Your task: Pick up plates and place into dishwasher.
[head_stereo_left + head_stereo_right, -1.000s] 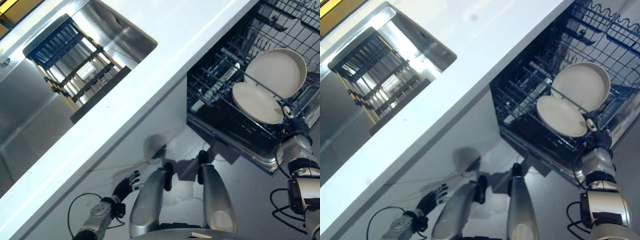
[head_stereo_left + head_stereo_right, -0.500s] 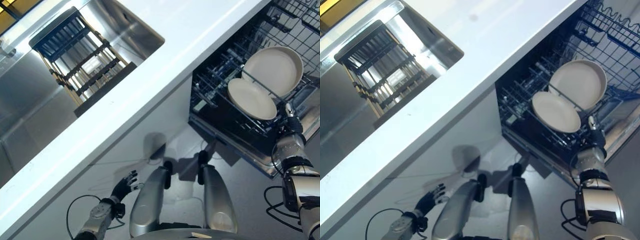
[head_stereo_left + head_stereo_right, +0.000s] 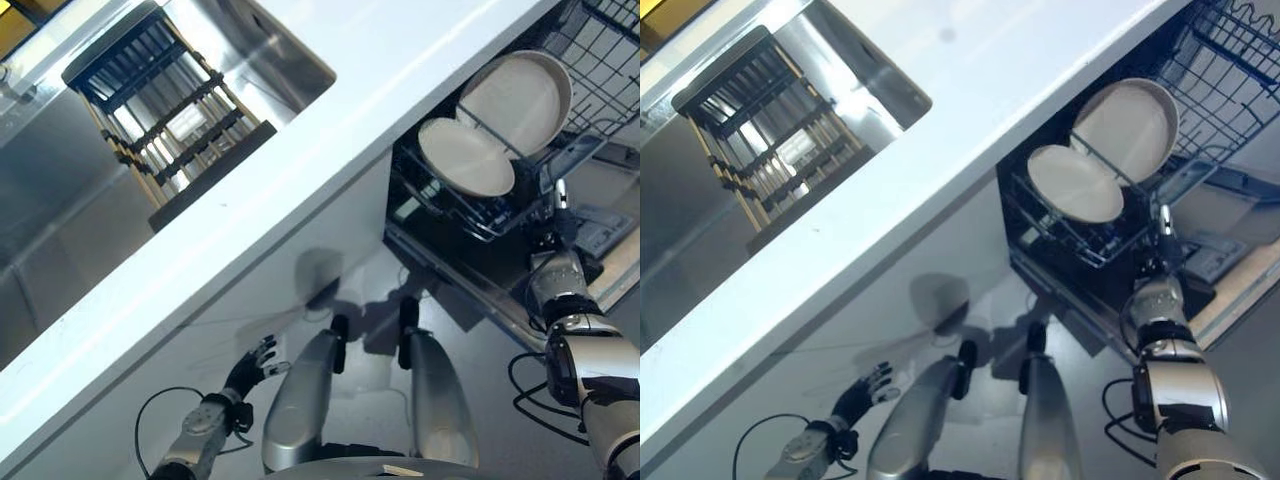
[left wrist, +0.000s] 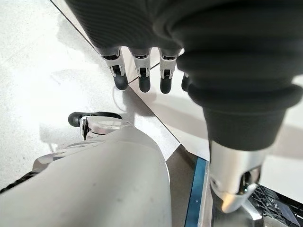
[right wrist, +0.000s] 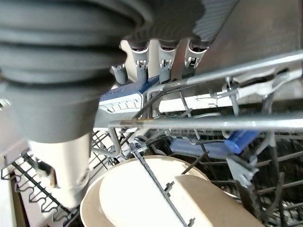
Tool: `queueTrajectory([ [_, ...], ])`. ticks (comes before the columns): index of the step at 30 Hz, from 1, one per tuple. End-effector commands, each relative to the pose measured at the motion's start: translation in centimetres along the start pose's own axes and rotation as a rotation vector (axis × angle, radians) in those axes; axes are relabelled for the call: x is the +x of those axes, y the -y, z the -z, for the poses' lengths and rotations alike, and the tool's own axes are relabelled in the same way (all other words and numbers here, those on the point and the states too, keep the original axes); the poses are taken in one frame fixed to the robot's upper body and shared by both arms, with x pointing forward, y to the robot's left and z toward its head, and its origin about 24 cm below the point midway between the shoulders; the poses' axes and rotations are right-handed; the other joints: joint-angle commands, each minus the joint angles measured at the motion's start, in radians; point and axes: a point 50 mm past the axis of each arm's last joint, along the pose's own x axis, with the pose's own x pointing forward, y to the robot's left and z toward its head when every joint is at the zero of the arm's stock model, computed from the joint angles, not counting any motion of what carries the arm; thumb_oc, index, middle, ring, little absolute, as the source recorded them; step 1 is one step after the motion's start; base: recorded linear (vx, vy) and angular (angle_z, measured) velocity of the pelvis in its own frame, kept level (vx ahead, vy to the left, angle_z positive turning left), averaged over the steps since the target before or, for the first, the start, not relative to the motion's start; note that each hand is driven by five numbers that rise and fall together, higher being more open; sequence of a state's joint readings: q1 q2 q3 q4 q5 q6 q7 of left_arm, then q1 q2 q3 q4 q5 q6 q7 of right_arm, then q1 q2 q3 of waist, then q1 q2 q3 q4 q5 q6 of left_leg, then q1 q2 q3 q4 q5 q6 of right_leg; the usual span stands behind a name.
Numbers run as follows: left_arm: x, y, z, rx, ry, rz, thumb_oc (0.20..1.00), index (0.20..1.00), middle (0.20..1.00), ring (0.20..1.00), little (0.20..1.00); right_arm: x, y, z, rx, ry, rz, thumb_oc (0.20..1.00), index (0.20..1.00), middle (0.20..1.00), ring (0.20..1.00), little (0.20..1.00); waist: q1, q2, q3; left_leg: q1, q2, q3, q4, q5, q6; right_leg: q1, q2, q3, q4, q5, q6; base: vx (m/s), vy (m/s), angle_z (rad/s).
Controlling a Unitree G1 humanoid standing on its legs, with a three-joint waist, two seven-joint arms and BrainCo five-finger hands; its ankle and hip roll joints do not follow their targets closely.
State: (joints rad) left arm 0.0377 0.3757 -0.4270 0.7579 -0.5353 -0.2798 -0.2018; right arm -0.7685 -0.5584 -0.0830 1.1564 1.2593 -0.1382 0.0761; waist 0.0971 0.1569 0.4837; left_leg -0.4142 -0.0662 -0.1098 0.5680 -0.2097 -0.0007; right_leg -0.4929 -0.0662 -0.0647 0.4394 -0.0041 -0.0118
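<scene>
Two pale plates, a large one [image 3: 517,100] and a smaller one [image 3: 464,157] overlapping its front, are seen standing on edge in the wire rack [image 3: 470,215] of the dishwasher, under the edge of the white table [image 3: 300,180]. Compared with a second ago, the rack and its plates are found closer in under the table edge, and the dishwasher's door [image 3: 610,270] is now exposed beside it (part of this shift may be put down to the camera, which has also moved). The right hand [image 5: 156,64] is held at the rack's front rail with its fingers straight and relaxed, nothing being pinched; contact with the wire cannot be confirmed. This is judged as the rack being pushed home, the loading being nearly finished. The left hand [image 3: 252,367] is hung beside the left leg, its fingers loosely spread and empty. A dark slatted drainer [image 3: 160,110] is seen in the sink [image 3: 60,230].
</scene>
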Motion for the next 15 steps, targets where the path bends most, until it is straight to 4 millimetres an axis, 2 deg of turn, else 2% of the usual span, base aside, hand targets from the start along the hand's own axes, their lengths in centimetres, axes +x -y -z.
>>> queueTrajectory([
  [1, -1.9, -2.3, 0.1, 0.031, 0.012, -0.041, 1.000, 1.000, 1.000, 1.000, 1.000, 1.0, -7.8, -1.5, -0.126, 0.034, -0.257, 1.000, 1.000, 1.000, 1.000, 1.000, 0.048, -0.023, -0.031, -0.063, -0.033, 0.016, -0.040, 0.155, 0.039, 0.097, 0.031, -0.030, 0.023, -0.075, -0.042, 0.01, -0.033, 0.10],
  [4, -1.9, -2.4, -0.2, 0.040, 0.016, -0.040, 1.000, 1.000, 1.000, 1.000, 1.000, 1.2, -8.0, -1.7, -0.182, 0.015, -0.222, 1.000, 1.000, 1.000, 1.000, 1.000, 0.055, -0.026, -0.029, -0.057, -0.031, 0.008, -0.043, 0.158, 0.038, 0.105, 0.032, -0.037, 0.022, -0.079, -0.048, 0.00, -0.023, 0.03],
  [15, -1.7, -2.5, -0.7, 0.044, 0.021, -0.045, 1.000, 1.000, 1.000, 1.000, 1.000, 1.3, -10.4, -1.2, -0.120, -0.028, -0.284, 1.000, 1.000, 1.000, 1.000, 1.000, 0.090, -0.021, -0.037, -0.043, -0.031, -0.025, -0.049, 0.169, 0.031, 0.144, 0.031, -0.070, 0.014, -0.096, -0.061, 0.03, -0.011, 0.07],
])
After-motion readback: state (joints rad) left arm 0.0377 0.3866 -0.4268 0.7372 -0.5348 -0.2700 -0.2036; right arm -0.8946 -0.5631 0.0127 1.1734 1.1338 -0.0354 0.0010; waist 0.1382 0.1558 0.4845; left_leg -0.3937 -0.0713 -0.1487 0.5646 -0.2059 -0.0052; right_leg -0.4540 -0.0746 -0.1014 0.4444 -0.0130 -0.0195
